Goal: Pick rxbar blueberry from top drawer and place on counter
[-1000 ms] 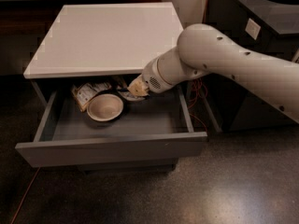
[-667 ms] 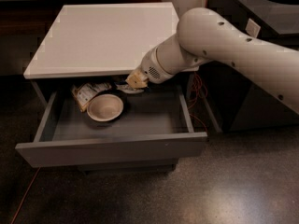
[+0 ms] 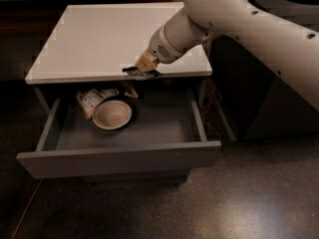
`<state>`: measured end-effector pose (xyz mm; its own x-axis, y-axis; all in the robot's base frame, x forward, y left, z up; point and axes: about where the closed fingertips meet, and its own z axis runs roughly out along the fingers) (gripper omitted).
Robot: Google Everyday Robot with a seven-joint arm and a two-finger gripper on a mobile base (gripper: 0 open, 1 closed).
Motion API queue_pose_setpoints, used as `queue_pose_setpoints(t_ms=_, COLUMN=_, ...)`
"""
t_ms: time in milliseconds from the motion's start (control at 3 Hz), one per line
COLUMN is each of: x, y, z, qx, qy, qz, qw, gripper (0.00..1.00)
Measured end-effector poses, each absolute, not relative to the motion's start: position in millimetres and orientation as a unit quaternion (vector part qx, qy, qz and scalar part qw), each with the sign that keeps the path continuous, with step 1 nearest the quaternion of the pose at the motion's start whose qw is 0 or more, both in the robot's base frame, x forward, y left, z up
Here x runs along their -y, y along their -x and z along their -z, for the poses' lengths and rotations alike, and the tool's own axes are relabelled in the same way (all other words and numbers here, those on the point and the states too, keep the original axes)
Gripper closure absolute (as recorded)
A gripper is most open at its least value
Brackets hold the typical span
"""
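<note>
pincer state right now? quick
The pincer is closed on what looks like the rxbar blueberry, at the front edge of the counter, above the open top drawer.

counter (image 3: 99, 39): sat upper centre of frame.
top drawer (image 3: 119, 158): stood open below it, lower centre.
bowl (image 3: 112, 115): lay in drawer, left of middle.
snack bag (image 3: 92, 99): lay just behind bowl's left.
gripper (image 3: 141, 71): hung at counter's front edge.

The dark rxbar blueberry (image 3: 141, 73) is held by the gripper (image 3: 140, 70) at the front edge of the white counter (image 3: 99, 39), over the open top drawer (image 3: 119, 159).
</note>
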<state>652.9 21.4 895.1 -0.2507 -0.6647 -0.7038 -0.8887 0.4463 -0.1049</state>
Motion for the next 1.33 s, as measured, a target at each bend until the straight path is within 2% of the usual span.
queue_pose_setpoints(t_ms=667, x=-15.3, y=-733.5, z=-917.3, qx=-0.766, qy=0.497, qz=-0.142, qw=0.383, gripper=1.0)
queue_pose_setpoints(t_ms=1000, x=-9.2, y=-771.7, z=-910.3, qx=-0.774, qy=0.487, qz=-0.129, qw=0.384, gripper=0.83)
queue_pose_setpoints(t_ms=1333, x=-5.2, y=-797.7, z=-896.6, qx=-0.781, qy=0.481, qz=-0.126, qw=0.377, gripper=0.6)
